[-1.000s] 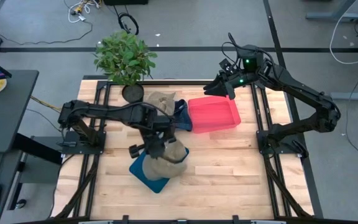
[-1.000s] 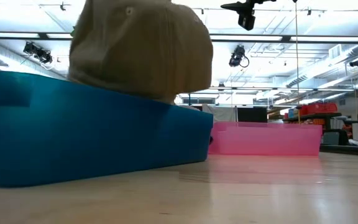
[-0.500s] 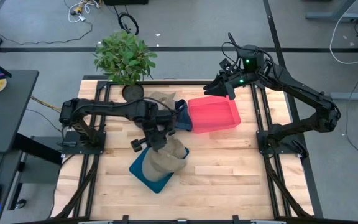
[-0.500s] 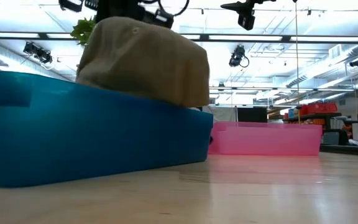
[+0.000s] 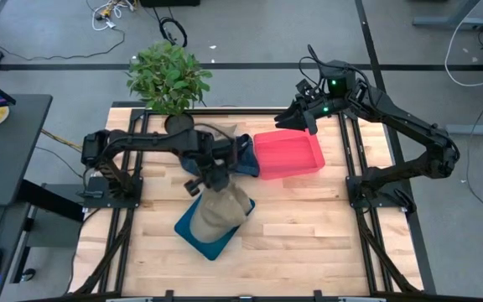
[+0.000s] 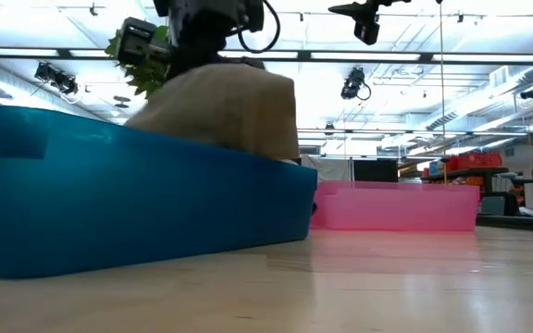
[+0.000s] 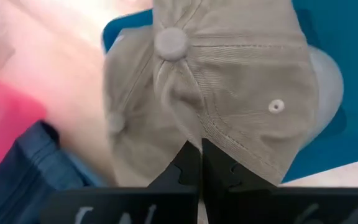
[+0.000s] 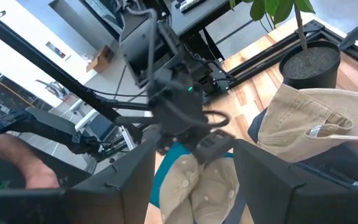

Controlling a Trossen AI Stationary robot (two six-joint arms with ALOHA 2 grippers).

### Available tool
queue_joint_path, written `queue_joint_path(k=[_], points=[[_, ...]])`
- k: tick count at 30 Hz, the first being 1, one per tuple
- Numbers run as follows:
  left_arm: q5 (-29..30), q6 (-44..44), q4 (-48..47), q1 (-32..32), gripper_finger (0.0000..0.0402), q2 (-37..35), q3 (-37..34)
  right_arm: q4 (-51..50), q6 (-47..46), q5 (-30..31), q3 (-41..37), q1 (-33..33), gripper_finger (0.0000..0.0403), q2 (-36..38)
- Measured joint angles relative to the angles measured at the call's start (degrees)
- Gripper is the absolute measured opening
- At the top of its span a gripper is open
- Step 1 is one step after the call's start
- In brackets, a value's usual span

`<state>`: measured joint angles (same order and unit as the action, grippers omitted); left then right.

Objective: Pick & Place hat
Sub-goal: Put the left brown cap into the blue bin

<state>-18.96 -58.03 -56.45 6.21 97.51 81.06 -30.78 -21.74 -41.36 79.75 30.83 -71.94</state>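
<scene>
Tan corduroy fills the left wrist view: a hat (image 7: 229,87) with a button on its crown, lying in the blue bin (image 7: 340,37). The left gripper (image 7: 201,165) sits at the hat's edge with its two dark fingers pressed together, a fold of the tan cloth pinched between the tips.

Seen from above, the left gripper (image 5: 212,179) is at the bin's 12 o'clock rim, and the hat (image 5: 220,210) spreads from the jaws toward 6 o'clock across the blue bin (image 5: 193,231), covering most of it. At table level the hat (image 6: 225,106) rises above the near wall of the blue bin (image 6: 146,203).

A second tan hat (image 5: 215,132) and a dark blue hat (image 5: 243,155) lie at about 12 o'clock from the bin, near the potted plant (image 5: 168,80). The pink bin (image 5: 288,155) sits at about 2 o'clock.

The right gripper (image 5: 296,117) hangs over the pink bin's far edge, well apart from the hats, fingers parted and holding nothing.
</scene>
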Motion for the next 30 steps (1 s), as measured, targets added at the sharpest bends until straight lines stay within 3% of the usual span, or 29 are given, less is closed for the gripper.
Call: queue_joint_path(k=[9,30], points=[[-1.18,1.09,-0.72,2.49,0.0002,0.00,0.00,-0.11,1.27,0.00,0.00,-0.61,0.0219,0.00],[-1.62,16.89,-11.22,3.28,0.0002,0.00,0.04,-0.14,3.87,0.00,0.00,-0.61,0.0219,0.00]])
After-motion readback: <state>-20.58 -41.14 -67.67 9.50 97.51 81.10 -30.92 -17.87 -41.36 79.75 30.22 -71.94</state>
